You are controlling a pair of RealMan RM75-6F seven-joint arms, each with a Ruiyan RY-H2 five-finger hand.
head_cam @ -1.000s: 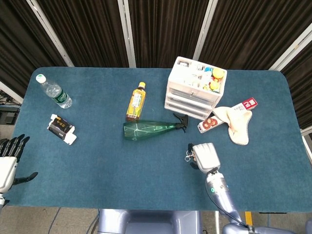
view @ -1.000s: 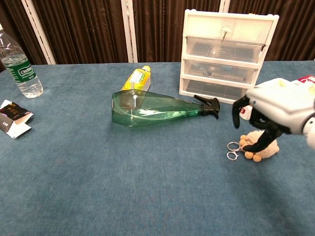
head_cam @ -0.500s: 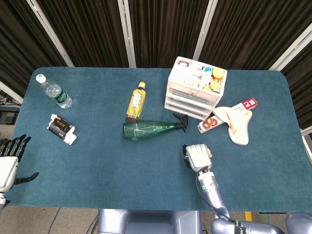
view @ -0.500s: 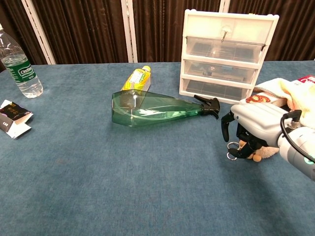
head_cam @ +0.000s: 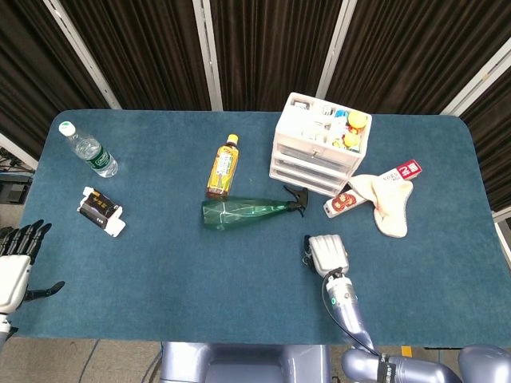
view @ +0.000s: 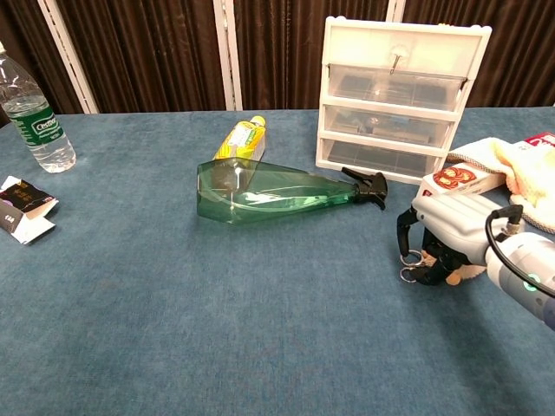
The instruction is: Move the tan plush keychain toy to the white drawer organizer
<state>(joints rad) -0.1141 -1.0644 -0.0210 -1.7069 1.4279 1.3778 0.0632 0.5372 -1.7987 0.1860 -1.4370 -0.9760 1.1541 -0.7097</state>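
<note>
The tan plush keychain toy (view: 469,274) lies on the blue table in front of the white drawer organizer (view: 403,95), mostly covered. My right hand (view: 444,232) sits over it with dark fingers curled down around it, closing to grip it. Its metal key rings (view: 409,265) stick out to the left. In the head view the right hand (head_cam: 328,254) hides the toy, and the organizer (head_cam: 318,144) stands further back. My left hand (head_cam: 13,266) hangs off the table's left edge, fingers apart, holding nothing.
A green spray bottle (view: 269,192) lies on its side left of the right hand, its nozzle near the organizer. Behind it lies a yellow drink bottle (view: 241,139). A red-and-white box (view: 460,178) and cream cloth (view: 529,173) sit right of the organizer. A water bottle (view: 30,108) and small packet (view: 22,208) are far left.
My right hand has dropped lower onto the toy and its fingers have curled in around it. The toy stays at the same spot. The left hand has barely moved.
</note>
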